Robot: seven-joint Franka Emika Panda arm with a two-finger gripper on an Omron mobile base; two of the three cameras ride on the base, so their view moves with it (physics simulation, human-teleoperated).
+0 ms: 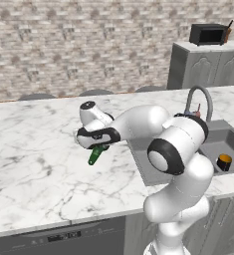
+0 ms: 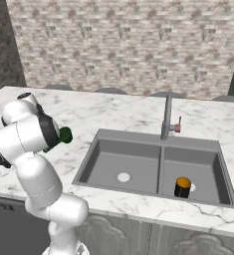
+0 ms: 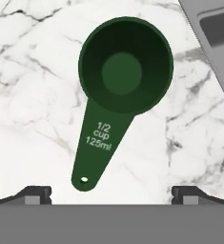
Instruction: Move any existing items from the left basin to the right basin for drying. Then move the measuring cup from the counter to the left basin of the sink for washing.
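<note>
The dark green measuring cup (image 3: 125,66) lies flat on the white marble counter (image 3: 32,95), bowl up, its long handle pointing toward my fingertips. My gripper (image 3: 112,193) hangs straight above it, open, its two tips wide apart on either side of the handle's end and holding nothing. From the left base view the cup's handle (image 1: 95,155) pokes out under the hand. The orange-and-black round item (image 2: 182,187) stands in the right basin (image 2: 200,167). The left basin (image 2: 111,159) holds just its pale drain.
A curved grey faucet (image 2: 166,117) rises behind the sink's divider. The sink's near corner (image 3: 213,33) lies close to the right of the cup. A black microwave (image 1: 208,34) sits on a far cabinet. Broad marble counter (image 1: 34,164) stretches left of the arm.
</note>
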